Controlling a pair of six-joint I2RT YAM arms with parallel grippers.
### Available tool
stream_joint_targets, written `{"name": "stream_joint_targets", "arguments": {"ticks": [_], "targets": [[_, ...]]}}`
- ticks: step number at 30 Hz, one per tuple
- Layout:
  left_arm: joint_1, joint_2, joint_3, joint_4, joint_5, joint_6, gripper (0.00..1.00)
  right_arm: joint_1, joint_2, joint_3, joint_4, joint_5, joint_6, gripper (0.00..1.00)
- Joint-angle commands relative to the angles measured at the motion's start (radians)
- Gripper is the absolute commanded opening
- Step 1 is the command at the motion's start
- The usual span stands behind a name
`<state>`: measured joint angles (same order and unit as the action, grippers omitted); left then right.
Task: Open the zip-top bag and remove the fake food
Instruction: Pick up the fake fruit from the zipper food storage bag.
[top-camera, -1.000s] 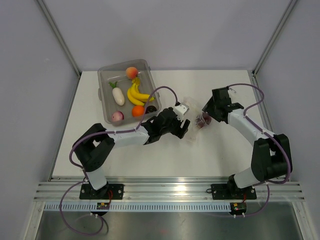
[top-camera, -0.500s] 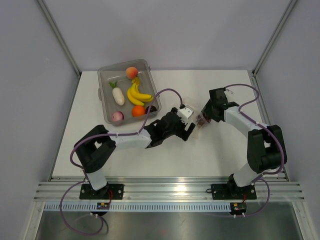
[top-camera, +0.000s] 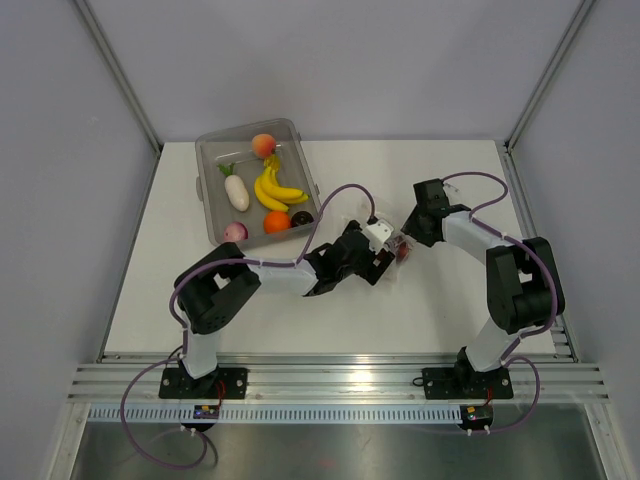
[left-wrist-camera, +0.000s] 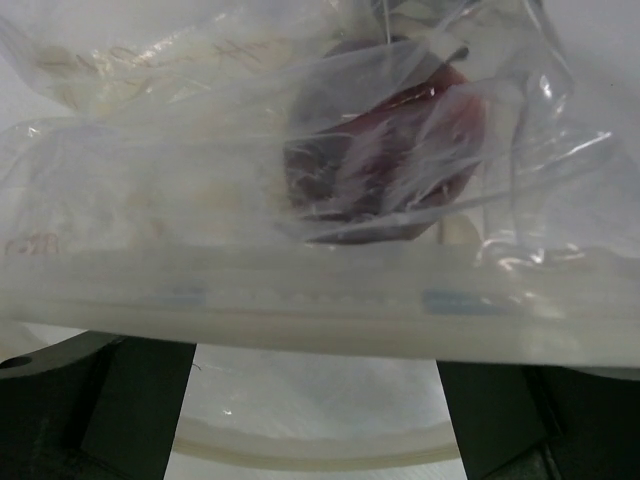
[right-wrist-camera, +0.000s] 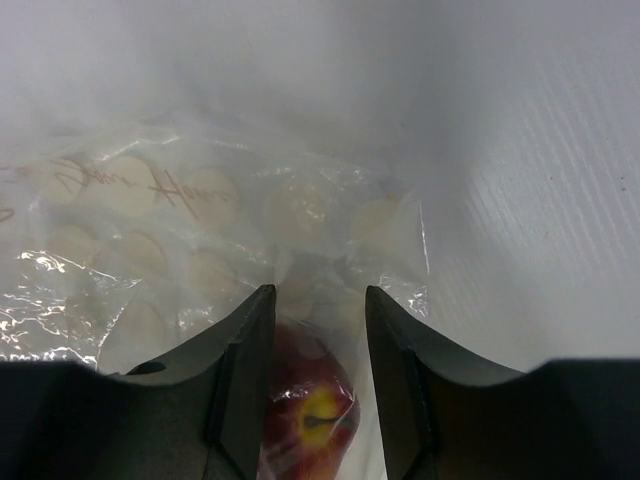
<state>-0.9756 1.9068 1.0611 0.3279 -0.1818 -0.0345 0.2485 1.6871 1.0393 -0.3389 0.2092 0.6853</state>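
Observation:
The zip-top bag (top-camera: 388, 243) lies crumpled on the table between my two grippers, with a dark red apple (top-camera: 403, 251) inside it. In the left wrist view the bag's zip strip (left-wrist-camera: 300, 300) runs across the jaws and the apple (left-wrist-camera: 375, 160) shows through the film beyond. My left gripper (left-wrist-camera: 316, 345) is open wide, its fingers (left-wrist-camera: 100, 410) below the strip. My right gripper (right-wrist-camera: 318, 295) straddles the bagged apple (right-wrist-camera: 310, 410), jaws half-closed, with a sliver of film beside the right finger (right-wrist-camera: 400, 380). Other fake food sits in a tub.
The clear-grey tub (top-camera: 210, 200) at the back left holds a banana bunch (top-camera: 272, 188), a peach (top-camera: 263, 144), a white radish (top-camera: 236, 190), an orange (top-camera: 276, 222) and a dark round piece (top-camera: 301, 217). Grey walls enclose the table.
My left gripper has slid right up to the bag's zip edge and opened wider. My right gripper has come in over the bag and its jaws have narrowed around the apple.

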Motion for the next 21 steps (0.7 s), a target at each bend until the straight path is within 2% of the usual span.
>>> {"name": "stream_joint_targets", "arguments": {"ticks": [1,5,8,11,18,19,21], "targets": [[-0.002,0.012,0.05,0.063,-0.041,0.028,0.94,-0.003,0.002,0.024,0.017,-0.033,-0.009,0.47],[-0.002,0.014,0.031,0.118,-0.01,0.028,0.99,-0.005,0.002,0.022,0.029,-0.063,-0.004,0.42],[-0.002,0.014,0.025,0.138,0.002,0.028,0.99,-0.005,0.002,0.016,0.047,-0.088,-0.001,0.37],[-0.002,0.012,0.022,0.149,0.016,0.028,0.99,-0.005,0.003,0.004,0.072,-0.129,-0.003,0.27],[-0.002,0.029,0.031,0.16,0.033,0.028,0.99,-0.002,0.019,0.001,0.1,-0.206,-0.009,0.16],[-0.002,0.029,0.03,0.164,0.039,0.028,0.99,-0.003,0.028,-0.001,0.104,-0.23,-0.009,0.11],[-0.002,0.031,0.03,0.165,0.088,0.068,0.99,-0.002,0.039,0.004,0.11,-0.255,-0.009,0.1]]}}
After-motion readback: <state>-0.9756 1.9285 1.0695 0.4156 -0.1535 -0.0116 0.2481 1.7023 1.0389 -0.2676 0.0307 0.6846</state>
